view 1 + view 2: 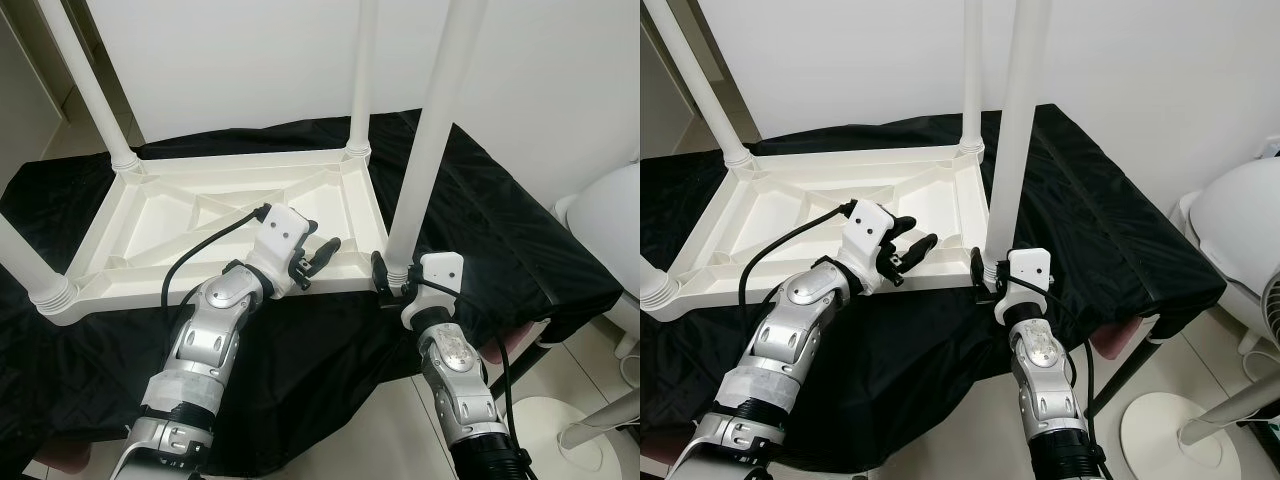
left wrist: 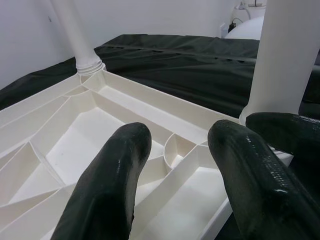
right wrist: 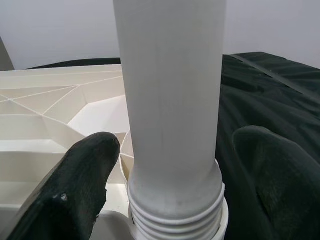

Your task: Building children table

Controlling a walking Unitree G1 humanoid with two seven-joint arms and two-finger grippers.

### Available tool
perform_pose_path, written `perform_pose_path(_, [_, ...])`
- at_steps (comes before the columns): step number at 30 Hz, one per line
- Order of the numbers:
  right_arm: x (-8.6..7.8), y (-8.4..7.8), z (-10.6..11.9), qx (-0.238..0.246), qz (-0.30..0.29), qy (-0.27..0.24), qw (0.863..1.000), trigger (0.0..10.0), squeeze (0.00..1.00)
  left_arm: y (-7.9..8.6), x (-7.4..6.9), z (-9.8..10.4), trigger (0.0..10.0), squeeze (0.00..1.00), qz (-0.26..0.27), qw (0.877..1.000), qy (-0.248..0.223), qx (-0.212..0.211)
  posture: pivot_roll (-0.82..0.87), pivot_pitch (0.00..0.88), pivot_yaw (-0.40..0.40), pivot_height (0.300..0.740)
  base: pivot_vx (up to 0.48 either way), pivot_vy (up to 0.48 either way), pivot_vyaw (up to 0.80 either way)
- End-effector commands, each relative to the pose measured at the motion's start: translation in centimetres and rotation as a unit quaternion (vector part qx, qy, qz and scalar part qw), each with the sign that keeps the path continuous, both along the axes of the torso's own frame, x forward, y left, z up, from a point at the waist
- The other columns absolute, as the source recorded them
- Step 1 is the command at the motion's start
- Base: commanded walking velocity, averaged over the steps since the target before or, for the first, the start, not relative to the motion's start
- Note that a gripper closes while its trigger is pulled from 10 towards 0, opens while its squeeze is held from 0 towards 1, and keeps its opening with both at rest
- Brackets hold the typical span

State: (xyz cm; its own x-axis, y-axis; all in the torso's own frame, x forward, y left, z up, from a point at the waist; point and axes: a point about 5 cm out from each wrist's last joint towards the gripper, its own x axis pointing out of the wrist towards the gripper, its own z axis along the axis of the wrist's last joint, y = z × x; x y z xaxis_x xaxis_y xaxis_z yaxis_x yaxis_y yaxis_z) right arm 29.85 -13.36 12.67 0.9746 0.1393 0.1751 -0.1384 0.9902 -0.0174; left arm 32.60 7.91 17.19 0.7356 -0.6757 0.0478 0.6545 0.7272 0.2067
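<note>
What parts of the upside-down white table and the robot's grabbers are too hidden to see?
- Tops of the legs, like the near right leg: cut off by the head views' upper edge.
- Whether the right gripper actually squeezes that leg: the leg hides the contact in the right wrist view.
- Table top face: pressed down on the black cloth.
- Left gripper hovers open.

A black quilted fabric cover (image 1: 500, 210) is spread over a low surface against a plain white wall (image 1: 560, 70). At the far right, a rounded white plastic appliance (image 1: 1240, 230) is seen on pale floor tiles (image 1: 1160, 370).
</note>
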Motion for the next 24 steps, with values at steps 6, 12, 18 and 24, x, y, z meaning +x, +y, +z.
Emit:
perform_pose_path(6, [-0.35, 0.00, -0.20, -0.007, 0.003, -0.002, 1.000, 10.0, 0.00, -0.06, 0.29, 0.27, 10.0, 0.00, 0.020, 1.000, -0.008, -0.009, -0.01, 0.000, 0.087, 0.740, 0.000, 0.000, 0.00])
perform_pose_path(12, [-0.86, -0.17, -0.44, -0.011, -0.001, 0.001, 1.000, 10.0, 0.00, -0.22, 0.16, 0.03, 10.0, 0.00, 0.017, 1.000, -0.003, -0.011, -0.02, 0.000, 0.087, 0.740, 0.000, 0.000, 0.00])
perform_pose_path(18, [-0.89, -0.26, -0.47, -0.012, -0.003, 0.002, 1.000, 10.0, 0.00, -0.20, 0.22, -0.05, 10.0, 0.00, 0.017, 1.000, -0.003, -0.011, -0.02, 0.000, 0.087, 0.740, 0.000, 0.000, 0.00])
perform_pose_path(24, [-0.69, -0.33, -0.53, -0.015, -0.003, 0.002, 1.000, 10.0, 0.00, -0.11, 0.39, 0.05, 10.0, 0.00, 0.018, 1.000, -0.005, -0.010, -0.02, 0.000, 0.092, 0.740, 0.000, 0.000, 0.00])
